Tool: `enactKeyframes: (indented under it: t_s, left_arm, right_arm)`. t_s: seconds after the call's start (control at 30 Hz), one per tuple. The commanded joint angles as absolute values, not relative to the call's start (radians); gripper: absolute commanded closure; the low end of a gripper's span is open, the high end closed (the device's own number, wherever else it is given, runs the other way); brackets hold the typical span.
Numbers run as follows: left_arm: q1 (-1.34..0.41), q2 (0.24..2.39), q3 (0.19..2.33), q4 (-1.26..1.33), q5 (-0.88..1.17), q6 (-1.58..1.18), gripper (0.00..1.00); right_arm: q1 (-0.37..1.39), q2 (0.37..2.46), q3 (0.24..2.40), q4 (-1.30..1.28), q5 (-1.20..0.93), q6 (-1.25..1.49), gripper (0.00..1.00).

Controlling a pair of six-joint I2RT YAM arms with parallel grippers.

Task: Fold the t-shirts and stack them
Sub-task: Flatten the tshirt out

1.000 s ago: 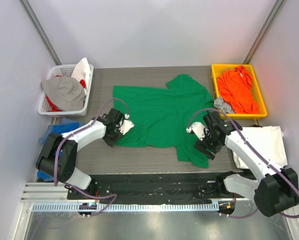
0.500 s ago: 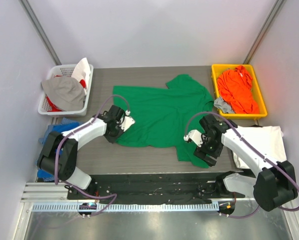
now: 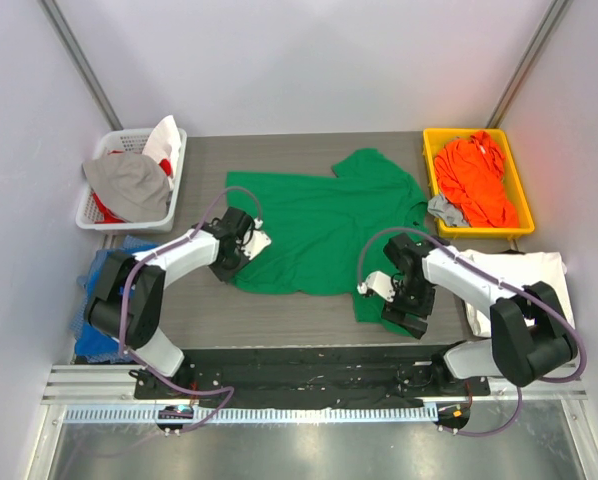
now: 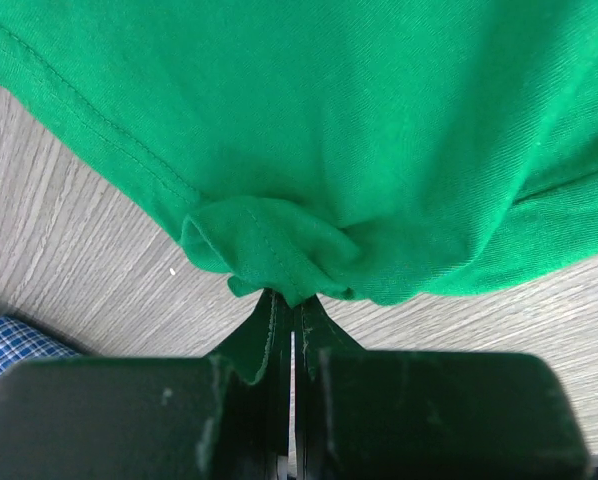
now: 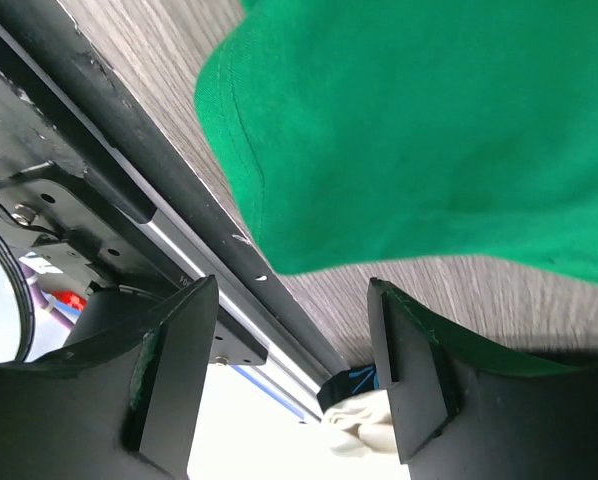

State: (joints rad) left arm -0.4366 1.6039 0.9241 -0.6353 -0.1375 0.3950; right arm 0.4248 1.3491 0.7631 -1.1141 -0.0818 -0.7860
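Note:
The bright green t-shirt lies spread on the wooden table. My left gripper is shut on its left hem, and the fabric bunches into a small fold at the fingertips. My right gripper hovers over the shirt's near right corner, open, with nothing between its fingers. The green cloth's edge lies just beyond the tips. The orange t-shirt is heaped in a yellow bin. The white t-shirt lies at the right, partly under my right arm.
A grey cloth lies in the yellow bin. A white basket with grey and red-white clothes stands at the back left. A blue checked cloth lies at the left. The black rail of the table's near edge runs just below my right gripper.
My right gripper has swung toward the near table edge, over the shirt's near right corner, its jaws a little narrower. My left gripper has drawn the pinched hem slightly away from the near edge.

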Motion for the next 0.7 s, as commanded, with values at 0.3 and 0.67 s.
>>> enactKeyframes:
  t_s: [0.3,0.67]
  left_arm:
    - [-0.436,1.628,0.98,-0.629,-0.164,0.362,1.0]
    - [-0.436,1.64,0.962,-0.612,-0.17,0.365,1.0]
  right_arm:
    - [0.43,1.368,0.709,-1.003,-0.121,-0.874,0.33]
    - [0.43,1.402,0.681,-0.934,-0.163,-0.862,0.38]
